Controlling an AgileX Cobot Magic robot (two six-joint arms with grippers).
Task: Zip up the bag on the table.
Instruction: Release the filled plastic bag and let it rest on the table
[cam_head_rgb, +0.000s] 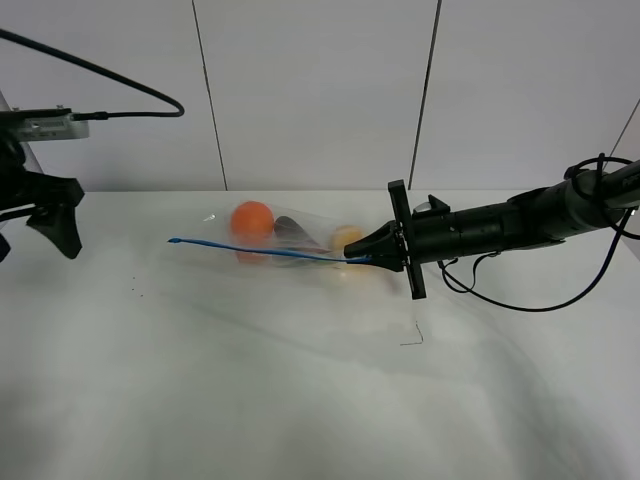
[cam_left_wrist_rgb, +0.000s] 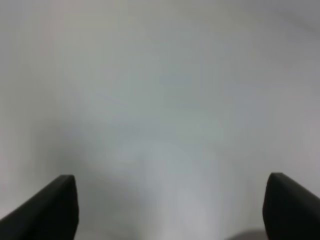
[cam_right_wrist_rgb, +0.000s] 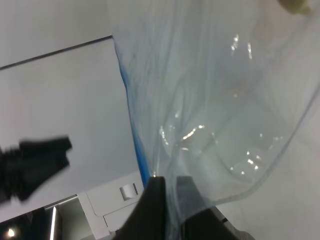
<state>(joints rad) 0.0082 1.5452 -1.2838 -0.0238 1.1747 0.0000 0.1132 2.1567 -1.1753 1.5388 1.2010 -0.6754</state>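
Right hand (cam_head_rgb: 352, 254) is pinching the blue zipper strip (cam_head_rgb: 260, 250) at the bag's right end. Fingers are clenched tight on it, with the arm reaching in low from the right side. In the right wrist view the two dark fingertips (cam_right_wrist_rgb: 155, 192) are closing together, with clear film and the strip (cam_right_wrist_rgb: 131, 120) running between them; hand centre sits about here (cam_right_wrist_rgb: 169, 184).

The bag (cam_head_rgb: 290, 240) is lying on the worktop (cam_head_rgb: 300, 400) near the middle, a bit toward the back wall. The strip is running left to right along the bag's near edge, its far tip pointing left. Whether the held end is lifting off the surface, can't tell. Crinkly plastic (cam_right_wrist_rgb: 225, 100) is filling most of the right wrist view.

Showing through the film are an orange (cam_head_rgb: 252, 221) at the left, a dark eggplant (cam_head_rgb: 292, 232) in the middle and a yellow pear (cam_head_rgb: 346, 238) just beside the fingertips.

Left hand (cam_head_rgb: 38, 235) is hanging at the far left edge, well apart from the bag and gripping nothing. Its wrist view is showing the fingers (cam_left_wrist_rgb: 55, 205) spread wide over a blurred white surface, midpoint about (cam_left_wrist_rgb: 170, 207).
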